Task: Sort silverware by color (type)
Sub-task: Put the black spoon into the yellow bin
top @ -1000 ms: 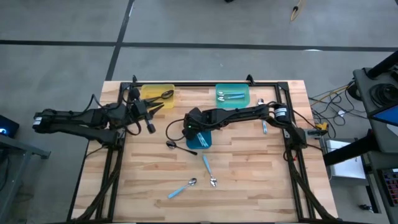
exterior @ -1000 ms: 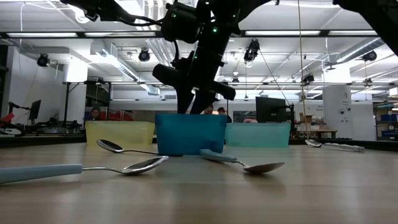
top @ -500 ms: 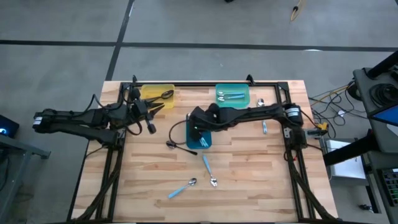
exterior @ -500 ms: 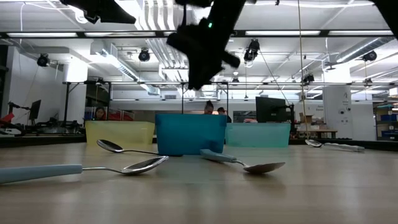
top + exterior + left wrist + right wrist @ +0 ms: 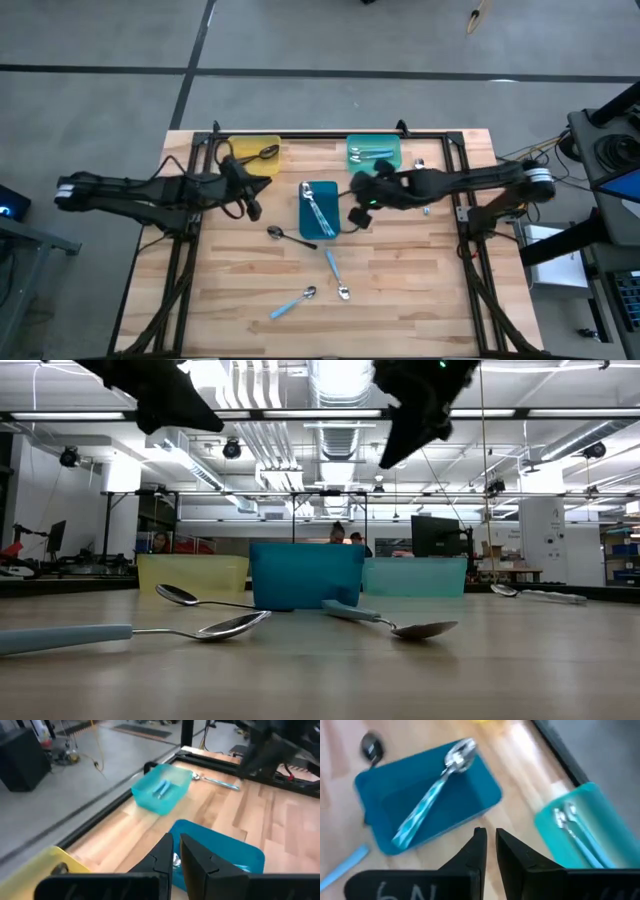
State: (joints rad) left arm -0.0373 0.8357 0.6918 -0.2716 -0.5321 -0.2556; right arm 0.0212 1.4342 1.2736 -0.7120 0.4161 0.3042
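My right gripper hovers just right of the blue tray, fingers a narrow gap apart and holding nothing. In the blue tray lies a silver spoon with a light blue handle. My left gripper hangs left of that tray, also narrowly open and holding nothing. A dark spoon lies flat on the wood beside the blue tray's near left corner. Two blue-handled spoons lie toward the near edge. The yellow tray holds a dark spoon, the teal tray blue-handled ones.
Another spoon lies near the right rail: a blue-handled one. A black frame borders the wooden table. Bare wood lies between the trays and the near edge. In the low view both grippers hang well above the trays.
My right gripper has risen from over the blue tray and drawn back toward the table's right edge. A blue-handled spoon now shows lying in that tray, where the gripper had covered it. My left gripper has shifted a little toward the blue tray.
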